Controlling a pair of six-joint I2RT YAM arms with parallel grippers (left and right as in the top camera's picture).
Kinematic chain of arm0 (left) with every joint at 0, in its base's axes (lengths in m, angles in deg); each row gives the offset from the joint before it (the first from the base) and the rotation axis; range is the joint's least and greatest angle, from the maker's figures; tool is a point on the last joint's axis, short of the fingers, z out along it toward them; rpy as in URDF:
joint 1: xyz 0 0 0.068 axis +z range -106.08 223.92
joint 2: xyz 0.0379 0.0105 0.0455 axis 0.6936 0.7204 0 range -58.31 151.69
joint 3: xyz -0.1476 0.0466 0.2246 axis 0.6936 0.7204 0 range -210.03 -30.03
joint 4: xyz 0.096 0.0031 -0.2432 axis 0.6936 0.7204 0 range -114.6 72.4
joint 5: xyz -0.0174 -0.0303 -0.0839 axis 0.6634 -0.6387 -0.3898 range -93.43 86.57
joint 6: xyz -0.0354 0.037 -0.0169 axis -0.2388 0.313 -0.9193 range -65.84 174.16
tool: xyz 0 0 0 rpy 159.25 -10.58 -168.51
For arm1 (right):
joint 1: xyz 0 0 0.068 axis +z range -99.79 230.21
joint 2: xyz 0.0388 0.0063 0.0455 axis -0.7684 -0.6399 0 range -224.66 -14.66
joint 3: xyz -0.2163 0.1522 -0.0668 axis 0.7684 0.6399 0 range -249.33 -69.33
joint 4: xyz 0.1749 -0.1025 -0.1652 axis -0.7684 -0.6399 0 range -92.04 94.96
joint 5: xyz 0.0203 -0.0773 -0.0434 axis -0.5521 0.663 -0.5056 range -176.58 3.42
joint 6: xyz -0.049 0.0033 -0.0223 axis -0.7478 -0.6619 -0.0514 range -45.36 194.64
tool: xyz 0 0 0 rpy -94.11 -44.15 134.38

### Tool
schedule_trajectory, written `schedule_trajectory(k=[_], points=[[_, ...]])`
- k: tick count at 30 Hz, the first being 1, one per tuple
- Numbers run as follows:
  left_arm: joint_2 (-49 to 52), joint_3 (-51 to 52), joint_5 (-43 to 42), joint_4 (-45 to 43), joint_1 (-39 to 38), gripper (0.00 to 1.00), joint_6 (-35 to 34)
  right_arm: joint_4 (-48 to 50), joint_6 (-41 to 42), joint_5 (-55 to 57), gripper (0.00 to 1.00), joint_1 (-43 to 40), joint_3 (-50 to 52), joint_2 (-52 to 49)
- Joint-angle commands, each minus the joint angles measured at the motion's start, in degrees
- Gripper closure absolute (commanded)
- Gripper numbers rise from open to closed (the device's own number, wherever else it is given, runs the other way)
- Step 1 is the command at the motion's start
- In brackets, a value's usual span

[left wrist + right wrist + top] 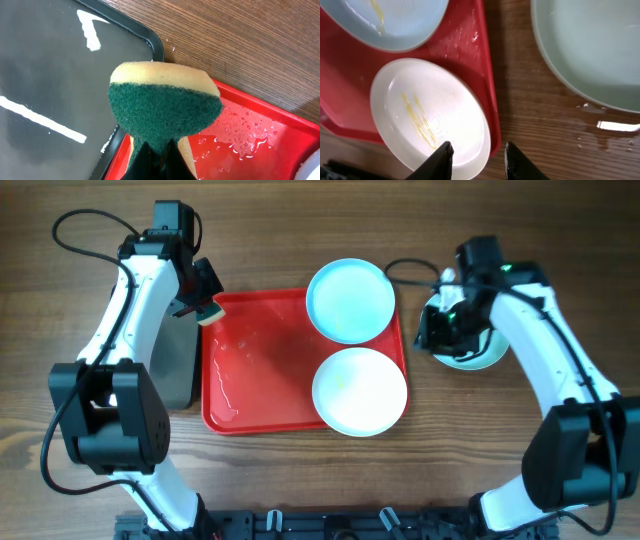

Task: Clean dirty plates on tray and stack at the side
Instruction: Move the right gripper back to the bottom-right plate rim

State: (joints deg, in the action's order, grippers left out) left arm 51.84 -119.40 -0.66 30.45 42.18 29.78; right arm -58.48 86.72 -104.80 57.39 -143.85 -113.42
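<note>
Plates [350, 300] were found two on the tray [260, 380], both marked with yellow streaks [420, 120] and judged uncleaned. A third plate [590, 45] lay on the bench [300, 240] at the right, beside spilt water, so stacking was judged barely begun. A sponge [165, 110] was gripped by the left fingers [150, 165]; the right fingers [442, 160] were held apart, empty.

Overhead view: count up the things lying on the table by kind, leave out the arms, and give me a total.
Plates: 3
Red tray: 1
Dark grey pan: 1
Total: 5
</note>
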Motion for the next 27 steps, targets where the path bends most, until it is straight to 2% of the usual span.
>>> schedule_trajectory(k=[1,4,7,14,17,20,27], points=[[-0.55,-0.55,0.74,-0.20,0.52,0.96,-0.98,3.52,0.04,-0.39,0.71,3.52,5.29,0.09],[-0.55,-0.55,0.74,-0.20,0.52,0.96,-0.98,5.97,0.63,1.31,0.72,6.27,8.57,0.07],[-0.52,-0.55,0.72,-0.15,0.52,0.96,-0.98,7.76,4.66,7.61,0.72,8.63,11.61,0.09],[-0.55,-0.55,0.72,-0.15,0.52,0.96,-0.98,14.29,5.92,8.13,0.77,9.09,16.09,0.07],[-0.55,-0.55,0.74,-0.15,0.52,0.96,-0.98,15.78,6.10,8.04,0.80,9.09,17.68,0.04],[-0.55,-0.55,0.72,-0.15,0.52,0.96,-0.98,16.06,6.08,7.87,0.95,9.09,18.14,-0.02],[-0.55,-0.55,0.72,-0.13,0.52,0.96,-0.98,14.43,5.97,7.89,0.96,9.09,16.94,0.15]])
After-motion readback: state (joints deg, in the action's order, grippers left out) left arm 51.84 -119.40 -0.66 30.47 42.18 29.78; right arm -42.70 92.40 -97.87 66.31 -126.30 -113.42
